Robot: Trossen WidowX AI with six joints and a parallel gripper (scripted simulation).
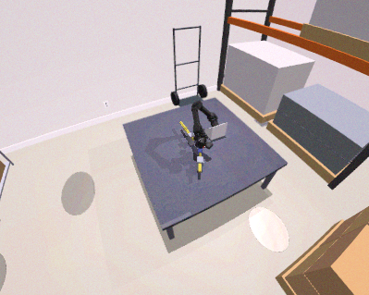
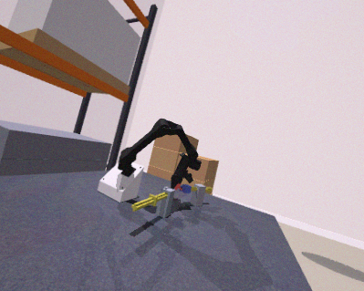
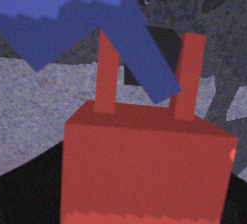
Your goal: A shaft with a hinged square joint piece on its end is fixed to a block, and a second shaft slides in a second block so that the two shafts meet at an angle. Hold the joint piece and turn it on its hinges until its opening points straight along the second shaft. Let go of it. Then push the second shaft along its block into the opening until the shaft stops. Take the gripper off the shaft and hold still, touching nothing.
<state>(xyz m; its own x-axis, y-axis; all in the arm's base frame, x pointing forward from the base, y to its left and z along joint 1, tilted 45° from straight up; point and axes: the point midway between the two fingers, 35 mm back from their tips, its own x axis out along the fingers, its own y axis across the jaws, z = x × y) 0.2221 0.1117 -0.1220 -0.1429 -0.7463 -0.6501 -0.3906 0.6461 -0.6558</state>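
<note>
Closest to the wrist camera, a red square joint piece (image 3: 146, 160) is filling the lower half of the view, its two red prongs (image 3: 105, 75) standing up from its top face, and a blue hinge part (image 3: 134, 47) is crossing between and partly in front of them at a slant (the fingers themselves are not showing here, only dark shapes at the bottom corners). The gripper (image 2: 178, 182) is reaching down onto that joint piece, and its jaws are clamped on it, standing partly apart around it rather than meeting. In the exterior view the red and blue joint is sitting between two grey blocks: the nearer block (image 2: 166, 203) is carrying a yellow shaft (image 2: 148, 202) that is sticking out toward the counter's middle, and the farther block (image 2: 200, 194) is holding the second yellow shaft (image 2: 208, 189), which is pointing toward the counter's far edge. Whether either shaft tip is touching the joint piece is too small to tell. From the top view, the whole assembly is lying near the middle of the dark blue counter (image 1: 237, 164), slightly toward its back edge. Behind it, the black arm (image 2: 162, 131) is arching up from its white base (image 2: 110, 186) near the counter's back edge. Farther off, a hand truck (image 1: 187, 62) is leaning by the wall, and an orange-beamed rack (image 1: 226, 43) is holding large boxes.
</note>
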